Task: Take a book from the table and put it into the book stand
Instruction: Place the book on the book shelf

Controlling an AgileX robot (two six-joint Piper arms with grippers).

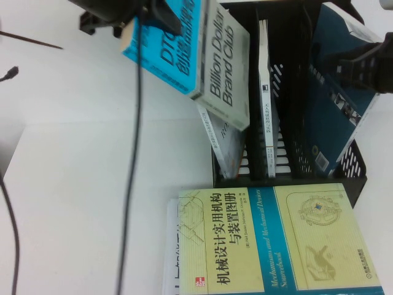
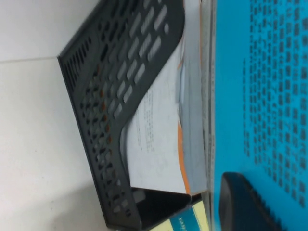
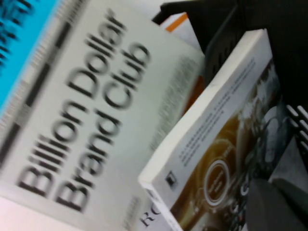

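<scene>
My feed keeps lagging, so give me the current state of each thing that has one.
DTC book: lifted, tilted over the stand's left slots, not yet slotted.
Left tool: gripping that book's top.
Right tool: over the stand's right side.
Book stand: holds several books.
Dark teal book: leaning inside.
Yellow-green book: flat on the table.

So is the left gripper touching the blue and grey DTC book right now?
Touching. In the left wrist view a dark finger pad lies flat on the book's cyan cover, and the high view shows the left gripper at its top edge. The right gripper hangs over the book stand.
</scene>
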